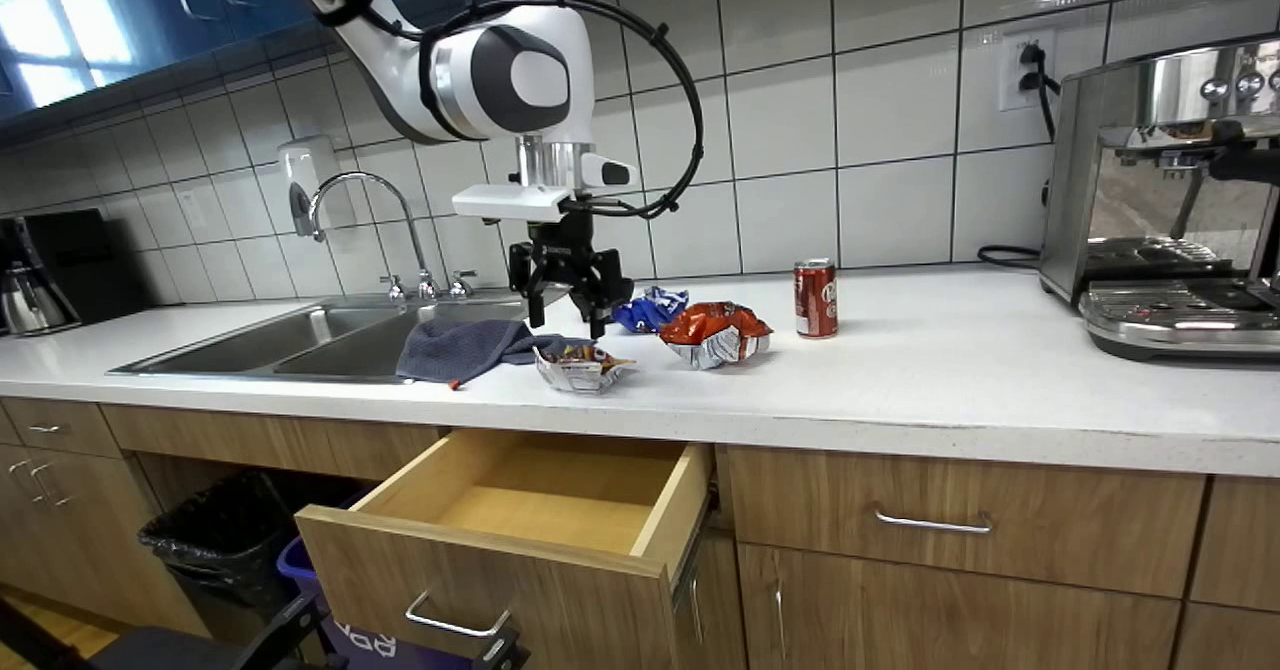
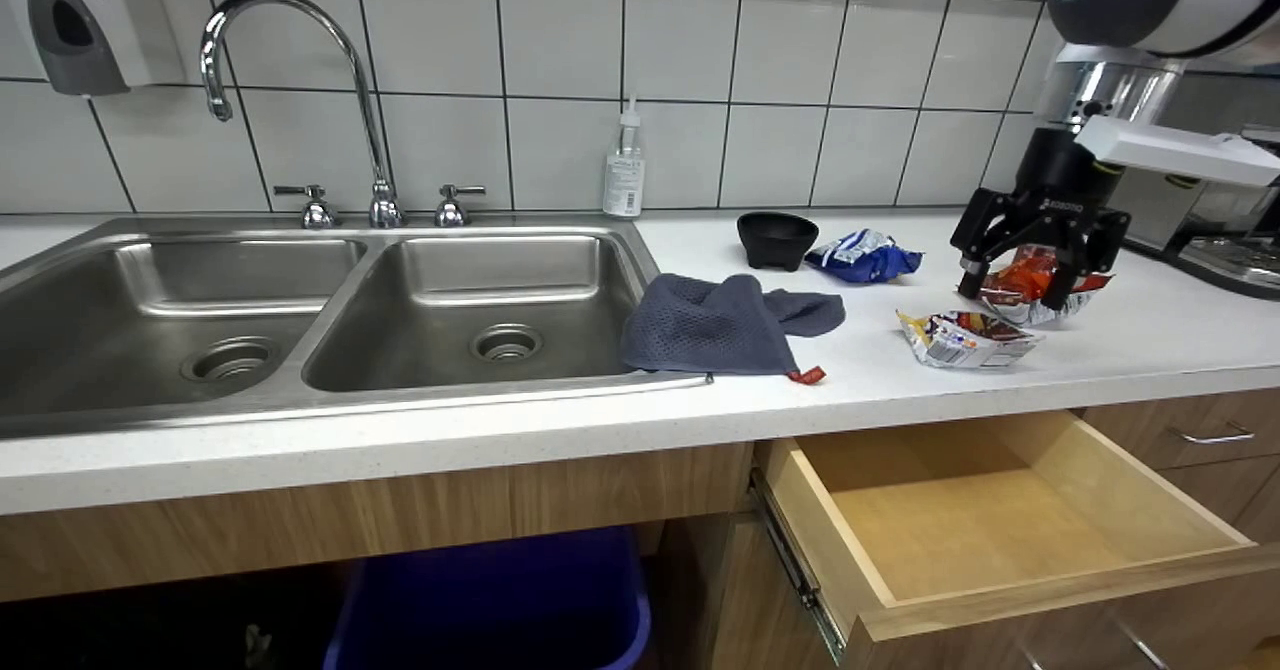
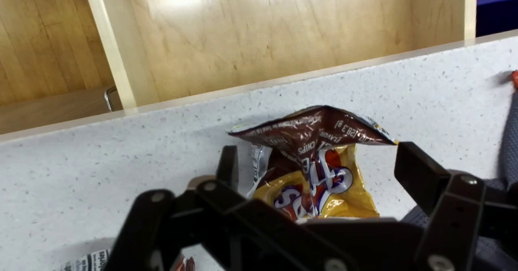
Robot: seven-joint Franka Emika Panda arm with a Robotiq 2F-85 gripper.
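— While the black two-fingered gripper (image 1: pixel 567 320) is hovering over the crumpled brown-and-yellow foil chip bag (image 3: pixel 313 161), what are its fingers (image 3: pixel 419 174) doing?

— They are standing wide apart; in the wrist view they are flanking the bag, apparently without touching it; nothing is being held.

— And where is the bag lying?

— It is resting on the white speckled countertop (image 3: pixel 162 161), near the front edge; the pale wooden drawer (image 2: pixel 1010 510) is jutting out just below; in both exterior views the bag is sitting between the rumpled grey-blue cloth (image 2: pixel 700 325) and the crumpled red-orange-and-silver foil bag (image 1: pixel 715 332).

— How far along is all this looking?

— The drawer is already standing open; the reach, I am judging, is looking nearly complete, since the gripper is hanging just above the bag; the grip itself is not yet being made.

— And the things around?

— They are lying untouched; the crumpled blue-and-silver foil bag (image 1: pixel 650 310) is resting near the red-orange one; in an exterior view a red metal soda can (image 1: pixel 816 300) is standing beside it, a little apart.
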